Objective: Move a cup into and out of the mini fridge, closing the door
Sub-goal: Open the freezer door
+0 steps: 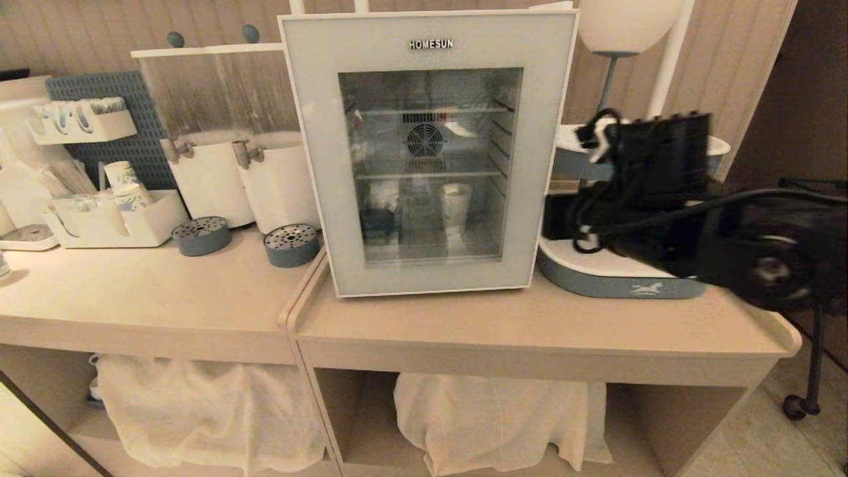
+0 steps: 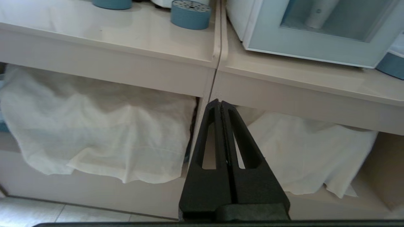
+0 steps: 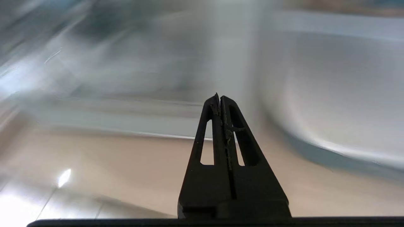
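Black and blurred at my right, the right claw (image 3: 221,96) has its fingers pressed together on nothing, beside the mini fridge (image 1: 424,159); the left claw (image 2: 220,101) hangs below the desk (image 1: 530,324) edge, likewise closed and empty. I see the cup (image 1: 456,207) upright on the fridge floor, right of centre, behind the shut door (image 1: 311,165). I judge it light, thin-walled and easily crushed (paper, seemingly several nested), so I would pinch it gently at mid-body, below the doubled rim. Glass makes that door the heavier, more fragile piece. Smooth pale desk carries the fridge, dispensers (image 1: 238,179) on the left, a two-tier blue-sided tray stand close at right, leaving little swing room.
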